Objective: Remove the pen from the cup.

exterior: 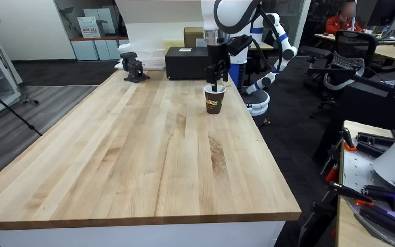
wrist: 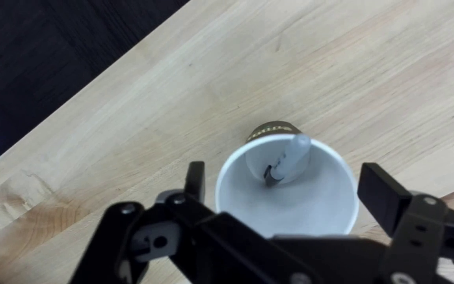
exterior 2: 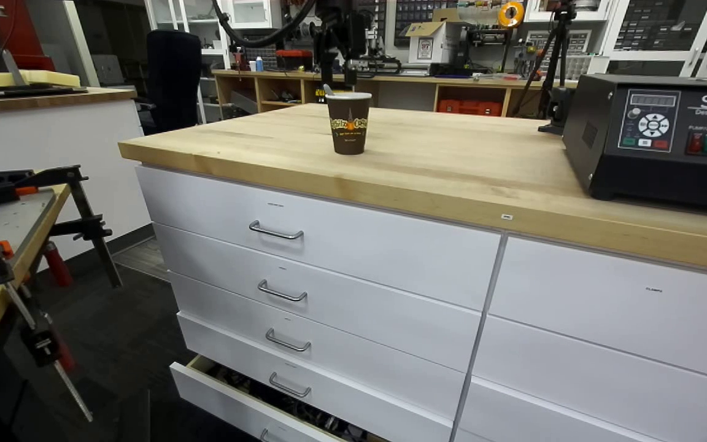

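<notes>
The dark brown cup (exterior: 214, 104) with a whitish rim stands upright on the wooden table; it also shows in an exterior view (exterior 2: 349, 126) and in the wrist view (wrist: 290, 209). The pen (wrist: 292, 157) looks pale grey-white with a dark clip part. It leans inside the cup against the rim, its end sticking out a little, also in an exterior view (exterior 2: 328, 90). My gripper (wrist: 286, 183) is open and empty, pointing down, with its fingers on either side of the cup's mouth in the wrist view. In both exterior views the gripper (exterior: 215, 83) (exterior 2: 339, 77) is right above the cup.
A black box (exterior: 186, 63) with a control panel (exterior 2: 648, 120) stands on the table (exterior: 139, 154). A small black vise-like device (exterior: 135, 68) stands beside it. The cup is near a table edge. A lower drawer (exterior 2: 249, 402) is pulled open.
</notes>
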